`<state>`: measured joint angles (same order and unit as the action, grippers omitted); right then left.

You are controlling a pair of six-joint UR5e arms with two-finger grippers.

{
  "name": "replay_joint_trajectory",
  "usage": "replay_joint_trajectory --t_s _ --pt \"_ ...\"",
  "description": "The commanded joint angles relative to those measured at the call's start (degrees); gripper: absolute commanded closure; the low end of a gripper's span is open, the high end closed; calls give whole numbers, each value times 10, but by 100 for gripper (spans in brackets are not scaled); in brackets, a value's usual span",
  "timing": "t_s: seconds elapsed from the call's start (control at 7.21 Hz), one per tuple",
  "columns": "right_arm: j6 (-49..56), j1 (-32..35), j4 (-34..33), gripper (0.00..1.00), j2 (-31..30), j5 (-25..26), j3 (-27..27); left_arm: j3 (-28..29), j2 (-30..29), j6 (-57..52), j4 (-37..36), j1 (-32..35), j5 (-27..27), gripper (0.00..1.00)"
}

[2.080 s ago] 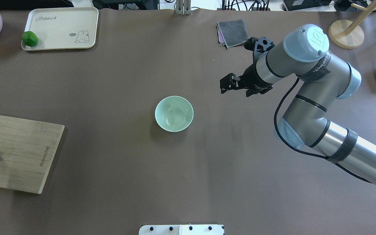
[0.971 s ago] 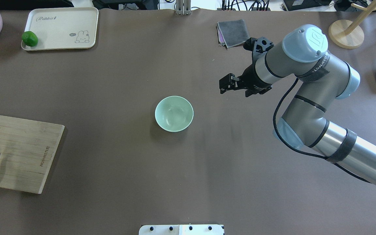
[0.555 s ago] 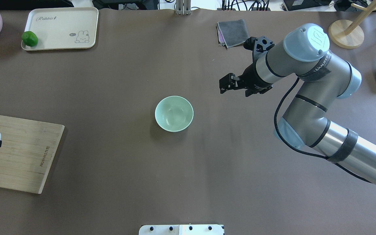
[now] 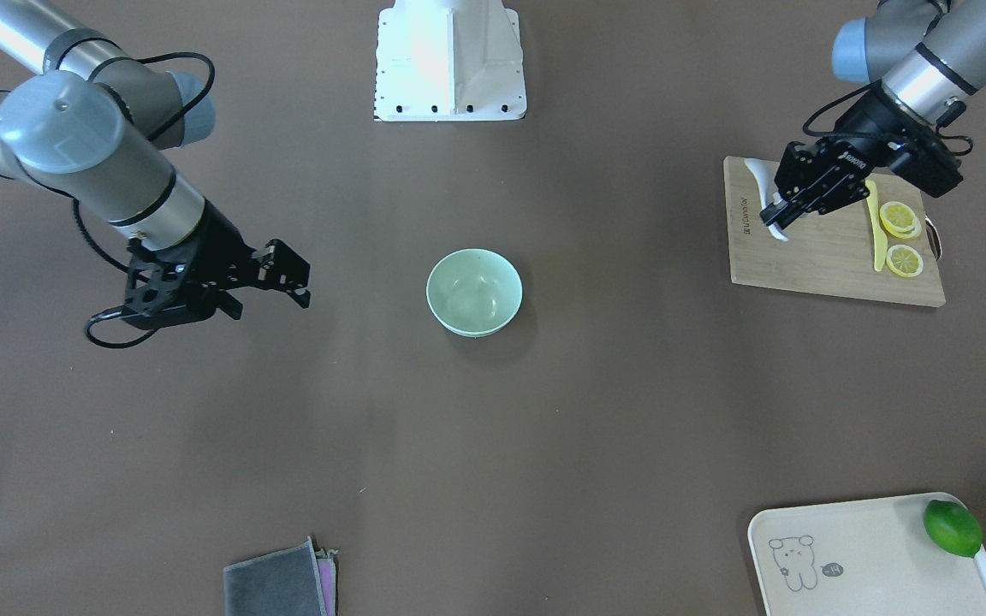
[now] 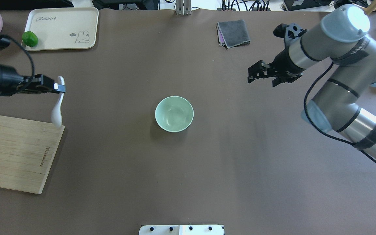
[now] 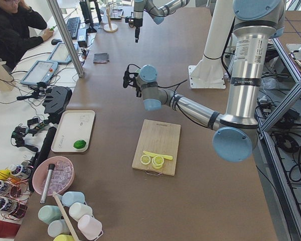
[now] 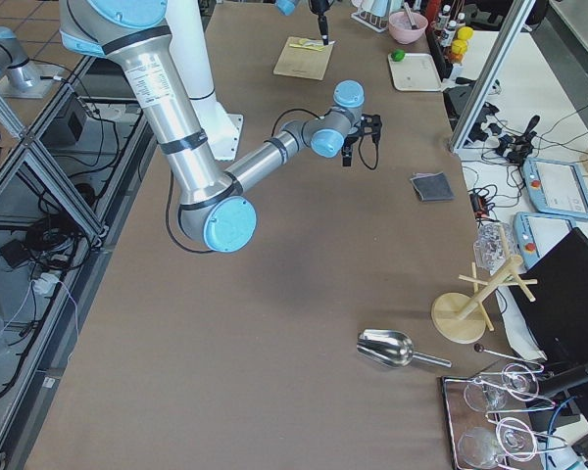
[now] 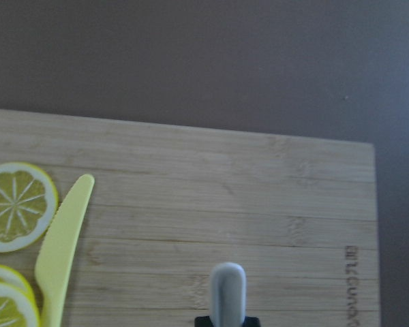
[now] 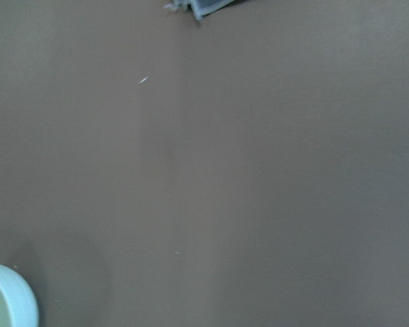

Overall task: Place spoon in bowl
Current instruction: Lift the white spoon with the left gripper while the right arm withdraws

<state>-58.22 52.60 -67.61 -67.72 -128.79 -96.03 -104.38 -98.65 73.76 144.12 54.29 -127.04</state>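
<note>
White ceramic soup spoon [image 5: 56,112] hangs pinched in the left gripper [image 5: 59,87] over the bamboo cutting board [image 5: 21,153]; round mint-green bowl [image 5: 174,113] well apart at its 3 o'clock. Right gripper [image 5: 251,73], fingers spread, hovers at the bowl's 2 o'clock, folded grey cloth [image 5: 233,32] at its 11.

Left end effector [image 5: 58,87] pinching spoon [image 5: 57,111], right end effector [image 5: 250,74] open, raised

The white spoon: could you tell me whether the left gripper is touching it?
Touching. The overhead view shows the left gripper clamped on the handle of the white spoon.
</note>
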Motion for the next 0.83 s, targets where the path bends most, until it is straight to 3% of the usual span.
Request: replay_joint_trajectory --t_s 0.0,0.28,0.42,0.69 --pt "200 98 -51 0 -64 -63 -1 56 -139 44 -36 -70 90 100" --pt "391 172 -101 0 -123 -68 1 92 -242 52 -109 -172 241 100" --pt "420 181 -97 0 -144 -59 5 120 -271 53 -117 -202 289 100" --pt "415 194 -79 0 -170 -44 6 157 -298 51 -117 -210 318 100"
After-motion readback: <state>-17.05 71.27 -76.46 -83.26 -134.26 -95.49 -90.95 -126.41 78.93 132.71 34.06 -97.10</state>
